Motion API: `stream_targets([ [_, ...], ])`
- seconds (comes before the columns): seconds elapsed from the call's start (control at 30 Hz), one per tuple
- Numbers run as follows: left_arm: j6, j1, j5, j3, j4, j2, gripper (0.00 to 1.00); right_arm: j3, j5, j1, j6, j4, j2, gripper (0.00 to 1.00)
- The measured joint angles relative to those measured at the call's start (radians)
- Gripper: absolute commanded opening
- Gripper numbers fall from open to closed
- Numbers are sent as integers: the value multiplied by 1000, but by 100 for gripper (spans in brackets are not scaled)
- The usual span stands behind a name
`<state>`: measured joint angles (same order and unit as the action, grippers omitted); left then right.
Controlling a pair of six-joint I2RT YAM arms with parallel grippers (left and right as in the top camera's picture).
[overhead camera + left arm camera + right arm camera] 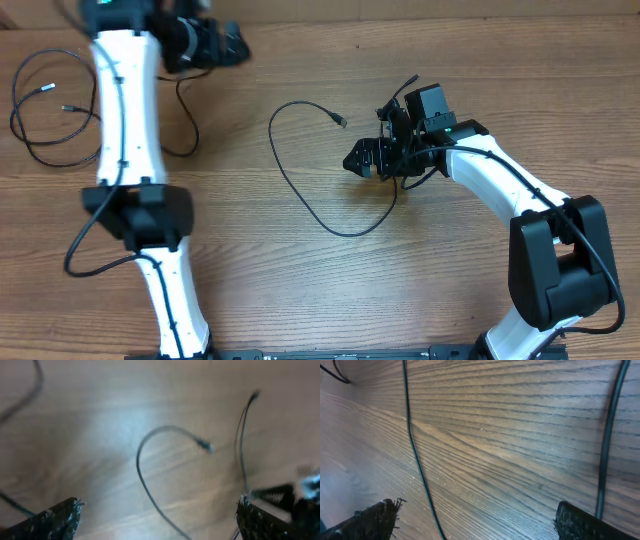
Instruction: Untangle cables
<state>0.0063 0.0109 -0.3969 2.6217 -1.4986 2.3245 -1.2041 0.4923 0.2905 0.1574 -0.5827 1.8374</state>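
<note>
**Overhead.** The wooden tabletop (330, 300) carries thin black cables. One bundle of cables (30, 140) lies in loose overlapping loops at the far left, beside the left arm (125, 110), with two small plugs (45, 88) inside the loops. A middle cable (290, 185) lies well apart from it. From its plug (341, 122) it curves left, sweeps down in a wide open arc, and rises again toward the right arm (500, 185). Another thin strand (188, 115) shows just right of the left arm; I cannot tell whether it joins the left bundle under the arm. A short strand end (411, 82) sticks out past the right arm's wrist. The left jaws sit at the top edge, blurred, above bare wood. The right jaws point left, near the rising end of the middle cable.

**Left wrist.** This view is blurred. The fingertips (55, 520) stand in the bottom corners, so the left jaws are wide apart and grip nothing. Beyond them the middle cable's loop lies flat on the wood, plug to the right. A second strand (242, 445) rises at the right.

**Right wrist.** The fingertips (370, 520) sit far apart, so the right jaws are spread and hold nothing. One thin cord (415, 455) runs down the wood between them, nearer the fingertip at the picture's left. Another cord (610, 435) passes just beside the opposite fingertip; I cannot tell whether it touches it.
</note>
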Motion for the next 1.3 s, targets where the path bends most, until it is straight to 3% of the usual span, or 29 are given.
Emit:
stream_targets([
  [0.2,-3,145,132,-3,-16,8,100,0,-23,0,0,7,0,100],
  [0.47,-17,238,178,-3,-5,8,100,3,-24,0,34,90,0,100],
  [0.63,-35,254,186,-3,6,8,100,-28,-18,-40,61,-44,0,100],
  [0.77,-63,257,188,-3,5,8,100,-93,-18,-177,71,-163,-23,100],
  [0.97,-55,299,193,-3,2,8,100,-107,-27,-456,77,-324,-228,100],
  [1.13,-24,428,251,-5,-48,8,100,-120,-24,-652,77,-474,-393,100],
  [1.3,6,564,402,-27,-140,8,100,-121,-26,-797,54,-558,-430,100],
])
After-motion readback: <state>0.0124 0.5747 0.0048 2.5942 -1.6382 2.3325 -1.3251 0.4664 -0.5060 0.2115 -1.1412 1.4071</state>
